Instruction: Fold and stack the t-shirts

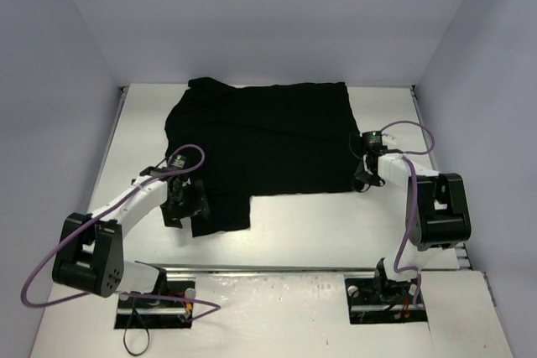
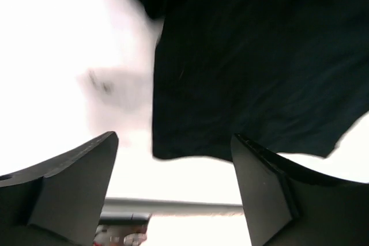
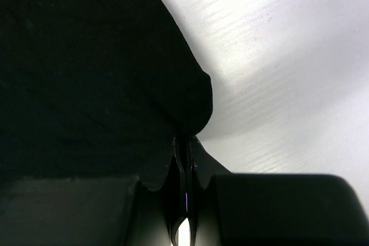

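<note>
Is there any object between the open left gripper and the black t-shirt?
No, nothing visible does. The left gripper hangs open directly over the near-left corner of the t-shirt, with only bare white table beside it.

Left claw (image 2: 174, 139) spread wide; right claw (image 3: 184, 142) pinched shut, both wrists seemingly dipped low
</note>
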`<state>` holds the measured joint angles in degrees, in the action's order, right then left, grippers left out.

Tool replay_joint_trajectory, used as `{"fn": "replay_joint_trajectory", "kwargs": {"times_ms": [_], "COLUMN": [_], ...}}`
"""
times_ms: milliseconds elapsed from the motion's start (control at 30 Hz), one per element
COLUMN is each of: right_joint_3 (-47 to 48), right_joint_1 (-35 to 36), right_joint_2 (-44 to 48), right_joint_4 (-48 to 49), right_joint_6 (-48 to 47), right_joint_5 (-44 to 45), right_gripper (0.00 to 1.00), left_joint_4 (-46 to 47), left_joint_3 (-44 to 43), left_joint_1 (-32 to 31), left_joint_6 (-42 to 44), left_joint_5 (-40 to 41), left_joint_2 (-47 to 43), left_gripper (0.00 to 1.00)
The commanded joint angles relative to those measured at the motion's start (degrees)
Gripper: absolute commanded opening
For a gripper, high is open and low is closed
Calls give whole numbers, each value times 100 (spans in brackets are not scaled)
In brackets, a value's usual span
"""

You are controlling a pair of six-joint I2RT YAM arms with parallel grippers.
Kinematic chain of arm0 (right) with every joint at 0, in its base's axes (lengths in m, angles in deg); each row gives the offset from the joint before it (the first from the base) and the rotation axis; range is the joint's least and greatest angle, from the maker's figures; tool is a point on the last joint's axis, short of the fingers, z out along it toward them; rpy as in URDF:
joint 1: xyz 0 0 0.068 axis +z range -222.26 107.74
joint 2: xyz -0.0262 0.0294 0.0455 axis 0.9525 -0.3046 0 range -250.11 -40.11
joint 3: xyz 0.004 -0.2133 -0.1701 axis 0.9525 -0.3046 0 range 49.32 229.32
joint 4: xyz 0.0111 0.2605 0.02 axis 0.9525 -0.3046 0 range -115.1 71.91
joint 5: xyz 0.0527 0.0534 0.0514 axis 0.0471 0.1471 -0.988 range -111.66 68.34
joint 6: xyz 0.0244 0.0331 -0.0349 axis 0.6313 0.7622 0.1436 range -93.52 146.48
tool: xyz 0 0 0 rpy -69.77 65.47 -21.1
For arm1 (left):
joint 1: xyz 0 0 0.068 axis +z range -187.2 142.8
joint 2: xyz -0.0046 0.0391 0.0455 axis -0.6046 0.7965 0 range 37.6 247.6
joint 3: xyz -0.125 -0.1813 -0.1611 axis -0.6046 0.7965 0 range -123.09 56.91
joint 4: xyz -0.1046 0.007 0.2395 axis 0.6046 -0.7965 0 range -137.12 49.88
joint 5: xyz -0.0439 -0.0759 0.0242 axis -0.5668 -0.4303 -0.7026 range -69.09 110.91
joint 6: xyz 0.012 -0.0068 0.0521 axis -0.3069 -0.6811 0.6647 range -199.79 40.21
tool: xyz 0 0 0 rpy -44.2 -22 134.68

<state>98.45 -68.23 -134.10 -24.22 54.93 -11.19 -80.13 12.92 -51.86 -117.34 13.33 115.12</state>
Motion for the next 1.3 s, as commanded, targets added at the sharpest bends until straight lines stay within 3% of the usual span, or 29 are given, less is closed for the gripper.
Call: {"fn": "replay_joint_trajectory", "kwargs": {"times_ms": [0, 233, 433, 800, 933, 1267], "right_joint_3": [132, 89, 31, 7, -20, -172], "right_joint_1": [-46, -52, -53, -59, -57, -58], "right_joint_2": [179, 326, 342, 428, 539, 1057], "right_joint_4": [-433, -440, -451, -468, -511, -928], "right_joint_6": [-56, -50, -61, -122, -178, -184], "right_joint_5": [-86, -133, -114, -63, 8, 163], "right_gripper": [0, 0, 0, 0, 0, 0], "left_joint_4": [-104, -97, 31, 566, 346, -1560], "left_joint_3": [-54, 123, 207, 241, 115, -1192], "left_joint_1": [-288, -301, -292, -283, -283, -329], "left_joint_6": [-281, -310, -368, -326, -236, -204], "left_joint_5": [13, 180, 253, 218, 108, 224], "left_joint_2": [-1, 150, 319, 653, 308, -1440], "left_gripper": [71, 61, 46, 0, 0, 0]}}
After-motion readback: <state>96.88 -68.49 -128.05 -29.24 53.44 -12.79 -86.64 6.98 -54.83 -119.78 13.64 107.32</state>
